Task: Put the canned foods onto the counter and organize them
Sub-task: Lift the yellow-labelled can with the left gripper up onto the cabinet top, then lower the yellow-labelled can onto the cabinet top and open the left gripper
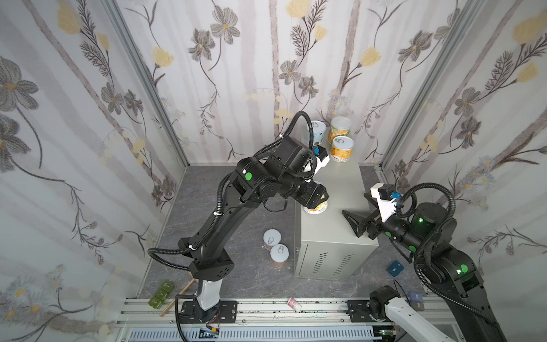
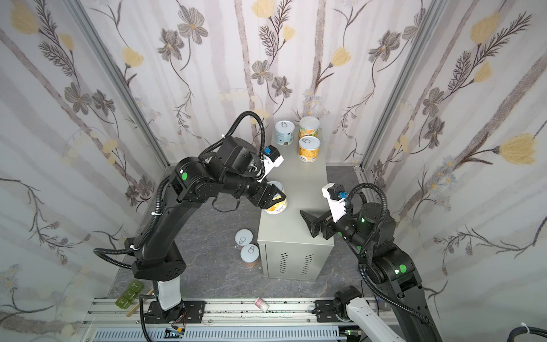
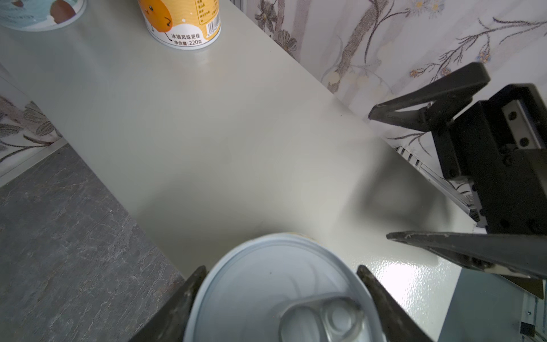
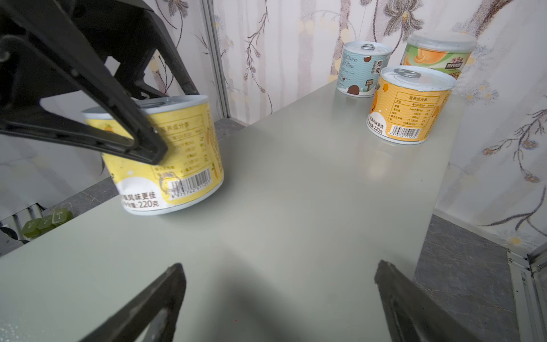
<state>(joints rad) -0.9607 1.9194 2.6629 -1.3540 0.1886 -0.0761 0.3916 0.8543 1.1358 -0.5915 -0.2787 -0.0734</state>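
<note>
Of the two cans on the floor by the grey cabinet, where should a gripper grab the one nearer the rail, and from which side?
Probably the curved side wall under the lid, coming down from the open floor on its left. The nearer floor can stands upright; the other floor can sits close behind it and the counter close on its right.

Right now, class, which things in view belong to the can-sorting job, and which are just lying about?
Job: counter; yellow can in left gripper; pale blue can; green can; orange can; two floor cans.
Lying about: green blocks; blue block; wooden stick; striped packet.
</note>
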